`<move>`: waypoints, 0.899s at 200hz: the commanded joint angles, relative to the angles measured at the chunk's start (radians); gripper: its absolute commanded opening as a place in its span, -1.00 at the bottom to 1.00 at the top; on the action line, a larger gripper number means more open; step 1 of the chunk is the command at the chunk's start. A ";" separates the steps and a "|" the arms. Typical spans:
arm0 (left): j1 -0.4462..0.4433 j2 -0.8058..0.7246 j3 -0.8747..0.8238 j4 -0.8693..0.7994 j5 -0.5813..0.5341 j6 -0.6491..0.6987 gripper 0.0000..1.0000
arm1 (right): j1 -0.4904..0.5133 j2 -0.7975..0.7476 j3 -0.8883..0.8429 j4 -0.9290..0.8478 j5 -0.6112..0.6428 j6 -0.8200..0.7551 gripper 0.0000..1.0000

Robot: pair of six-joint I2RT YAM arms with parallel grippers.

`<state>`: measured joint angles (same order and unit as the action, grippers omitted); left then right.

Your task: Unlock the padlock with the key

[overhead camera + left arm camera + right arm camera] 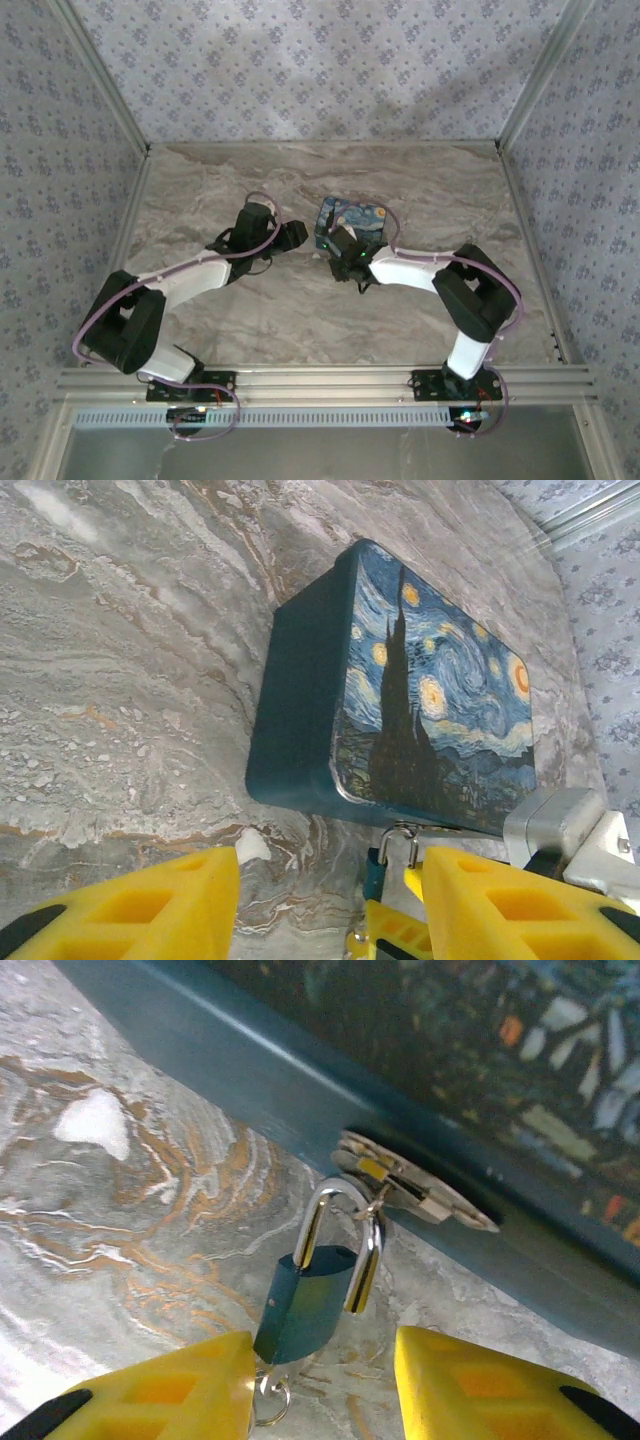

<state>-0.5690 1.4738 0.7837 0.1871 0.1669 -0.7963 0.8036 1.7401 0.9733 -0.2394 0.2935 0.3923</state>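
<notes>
**Padlock and surroundings.** The padlock point(305, 1310), blue-bodied with a bright steel shackle point(340, 1225), was seen hooked through the hasp point(405, 1175) on the side wall of a box point(250, 1070). Its body was laid on the marble table point(120, 1210), just beside that wall. Whether the shackle was fully seated in the body could not be told. A small metal ring point(270, 1397) was seen at the lower end of the lock body; what it carried could not be told.

The right gripper point(325, 1390) was shown with its yellow fingers point(510, 1390) spread wide, one to either side of the lock body. One finger was placed just beside the ring, though contact could not be confirmed; the other was kept apart from the lock.

The left gripper point(330, 905) was likewise shown with its fingers point(130, 910) set wide and nothing held. In its wrist view the padlock point(375, 875) was seen beyond the gap, below the box lid point(440, 700), which was printed with a starry night sky.

From above, the box point(355, 215) was seen near the middle of the table point(200, 200). The left gripper point(295, 235) and right gripper point(335, 245) were seen facing each other at its near-left corner.
</notes>
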 commanded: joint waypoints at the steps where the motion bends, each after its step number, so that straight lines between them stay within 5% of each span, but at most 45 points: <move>1: 0.009 0.022 0.043 -0.012 -0.015 0.023 0.03 | 0.009 0.024 0.036 -0.027 0.042 0.028 -0.17; 53: 0.012 0.070 0.075 -0.014 -0.014 0.028 0.04 | 0.009 0.064 0.058 -0.032 0.035 0.022 -0.40; 91: 0.013 0.099 0.104 -0.015 -0.007 0.032 0.04 | 0.008 0.077 0.049 -0.045 0.035 0.021 -0.33; 142: 0.014 0.132 0.136 -0.028 -0.007 0.041 0.04 | 0.015 0.056 0.039 -0.064 0.038 -0.004 -0.78; 180: 0.015 0.192 0.205 -0.074 -0.013 0.069 0.04 | 0.034 0.018 0.038 -0.100 0.013 -0.093 -0.82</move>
<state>-0.5629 1.6264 0.9318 0.1604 0.1635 -0.7662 0.8188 1.7931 1.0073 -0.2691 0.3115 0.3691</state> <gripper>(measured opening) 0.519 0.120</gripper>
